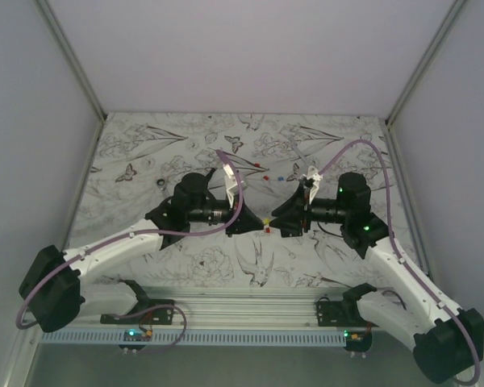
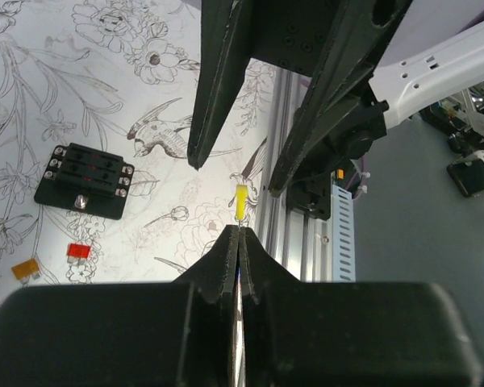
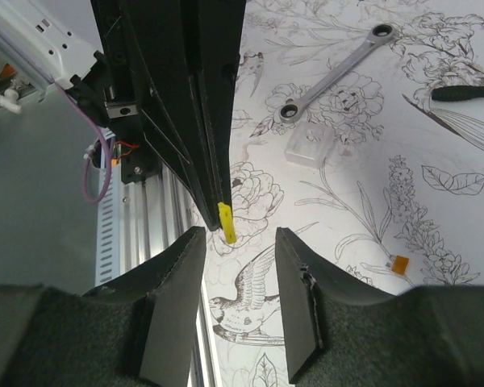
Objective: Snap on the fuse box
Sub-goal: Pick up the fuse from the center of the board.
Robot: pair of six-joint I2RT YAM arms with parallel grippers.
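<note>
The fuse box (image 2: 86, 179), a small black block with rows of slots, lies on the patterned table to the left in the left wrist view, apart from both grippers. I cannot see it in the top view. My left gripper (image 2: 239, 230) is shut on a small yellow fuse (image 2: 240, 203) that sticks out past its tips. My right gripper (image 3: 239, 238) is open and faces the left gripper tip to tip. The yellow fuse (image 3: 226, 223) hangs just before its left finger. In the top view both grippers meet at mid-table around the fuse (image 1: 265, 219).
A red fuse (image 2: 78, 251) and an orange fuse (image 2: 24, 268) lie near the fuse box. A ratchet wrench (image 3: 339, 72), a clear plastic piece (image 3: 313, 147), a black tool (image 3: 468, 93) and another orange fuse (image 3: 400, 264) lie on the table. The aluminium rail (image 1: 250, 310) runs along the near edge.
</note>
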